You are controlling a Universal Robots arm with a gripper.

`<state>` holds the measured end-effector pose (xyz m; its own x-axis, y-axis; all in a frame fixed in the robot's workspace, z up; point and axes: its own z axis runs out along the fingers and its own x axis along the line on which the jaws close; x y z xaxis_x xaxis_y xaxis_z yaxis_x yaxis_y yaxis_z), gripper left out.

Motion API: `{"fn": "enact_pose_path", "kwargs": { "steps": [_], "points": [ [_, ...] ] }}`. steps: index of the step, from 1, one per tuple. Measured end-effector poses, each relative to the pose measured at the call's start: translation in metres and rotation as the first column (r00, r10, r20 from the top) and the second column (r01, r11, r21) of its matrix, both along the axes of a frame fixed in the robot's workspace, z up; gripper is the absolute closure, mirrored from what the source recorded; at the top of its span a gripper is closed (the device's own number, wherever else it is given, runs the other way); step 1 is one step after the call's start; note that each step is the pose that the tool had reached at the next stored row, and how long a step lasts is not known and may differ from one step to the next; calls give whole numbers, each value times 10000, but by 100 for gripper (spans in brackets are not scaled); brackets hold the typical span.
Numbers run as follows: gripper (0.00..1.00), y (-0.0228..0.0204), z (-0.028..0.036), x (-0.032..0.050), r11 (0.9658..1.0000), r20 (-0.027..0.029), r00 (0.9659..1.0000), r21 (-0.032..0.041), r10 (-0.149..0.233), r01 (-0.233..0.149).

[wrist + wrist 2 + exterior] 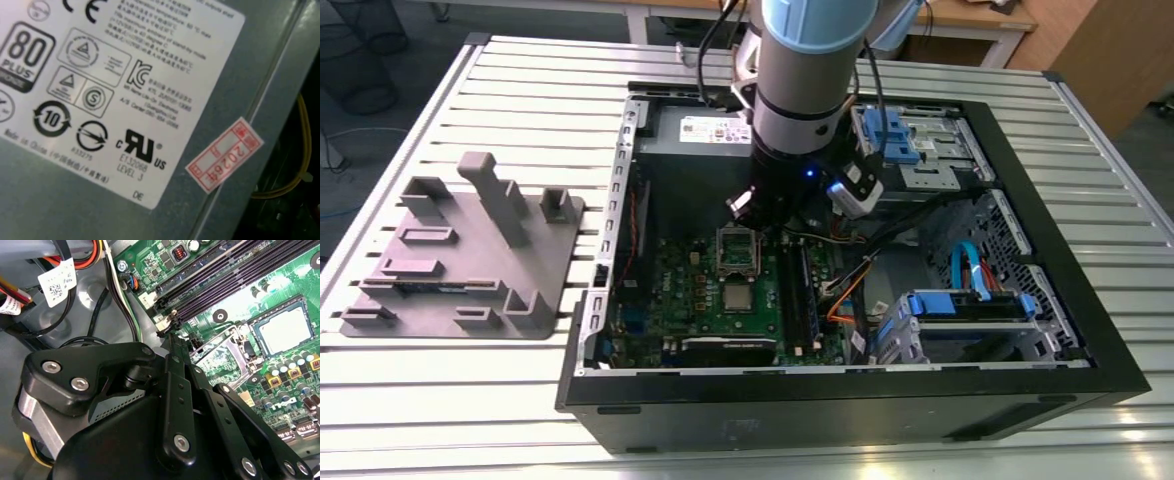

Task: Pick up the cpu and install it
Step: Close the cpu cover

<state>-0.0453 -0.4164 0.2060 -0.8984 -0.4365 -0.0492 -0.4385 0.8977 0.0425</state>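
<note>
Cpu [286, 331] lies flat in its socket [276, 311], near the end effector [174, 342] but clear of it; its opening we cannot tell; we judge the chip light, stiff and fragile, best held by opposite edges.

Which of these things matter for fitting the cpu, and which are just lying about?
For the job: cpu, socket frame, motherboard, gripper.
Just lying about: tray, power supply, cables.
</note>
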Motion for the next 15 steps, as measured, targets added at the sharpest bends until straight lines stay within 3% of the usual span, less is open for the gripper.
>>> {"fn": "enact_pose_path", "kwargs": {
  "steps": [15],
  "points": [
    [89, -3, 1, -110, 9999, 30, 9999, 0, 143, -143]
  ]
}}
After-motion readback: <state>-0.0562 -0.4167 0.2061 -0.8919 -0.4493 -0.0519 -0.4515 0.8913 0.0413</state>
